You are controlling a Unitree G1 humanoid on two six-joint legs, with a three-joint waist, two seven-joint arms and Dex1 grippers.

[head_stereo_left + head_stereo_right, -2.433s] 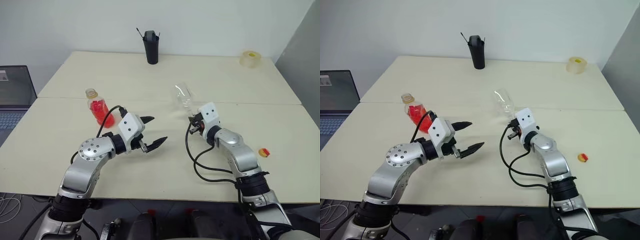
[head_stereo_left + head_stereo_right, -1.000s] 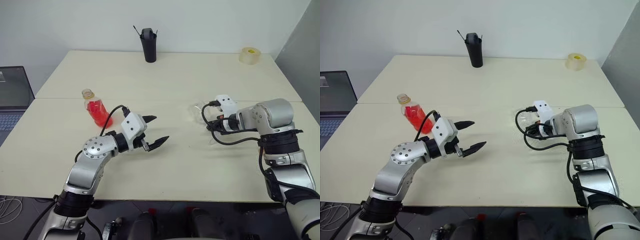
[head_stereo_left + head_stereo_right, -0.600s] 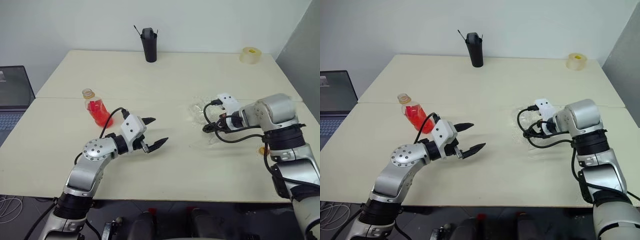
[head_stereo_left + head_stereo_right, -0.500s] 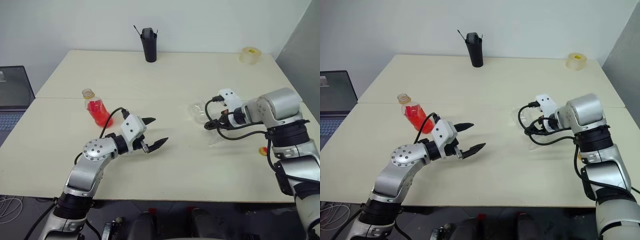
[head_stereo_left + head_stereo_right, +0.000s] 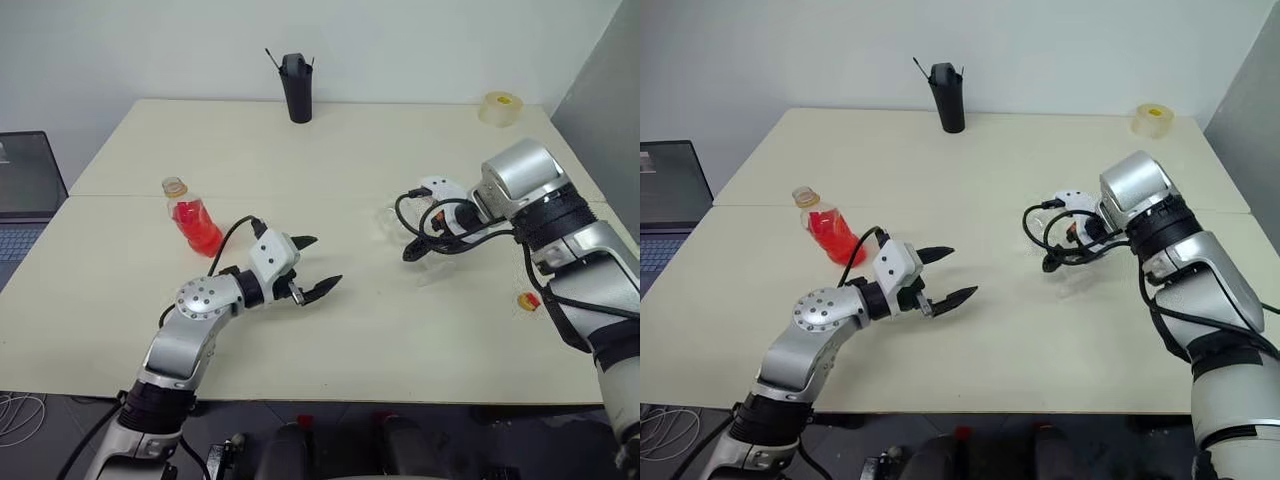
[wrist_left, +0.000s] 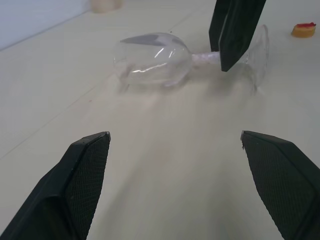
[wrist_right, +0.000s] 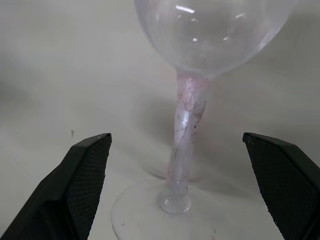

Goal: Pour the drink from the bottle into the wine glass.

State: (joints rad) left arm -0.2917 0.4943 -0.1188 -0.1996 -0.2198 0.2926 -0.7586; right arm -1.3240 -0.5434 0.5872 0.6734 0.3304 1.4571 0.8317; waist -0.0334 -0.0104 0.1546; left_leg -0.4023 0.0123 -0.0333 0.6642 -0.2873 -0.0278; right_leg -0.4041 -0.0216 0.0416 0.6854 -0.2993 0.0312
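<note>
Beige table | wine glass laid on its side, directly beneath right gripper, fingers spread apart astride stem, untouched | bottle stood upright beyond wide-spread left gripper.

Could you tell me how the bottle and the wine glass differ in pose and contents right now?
The bottle stands upright on the table; the wine glass lies on its side. The bottle holds the red drink; the wine glass is empty. The bottle sits on the robot's left, the wine glass on its right. Both are clear.
</note>
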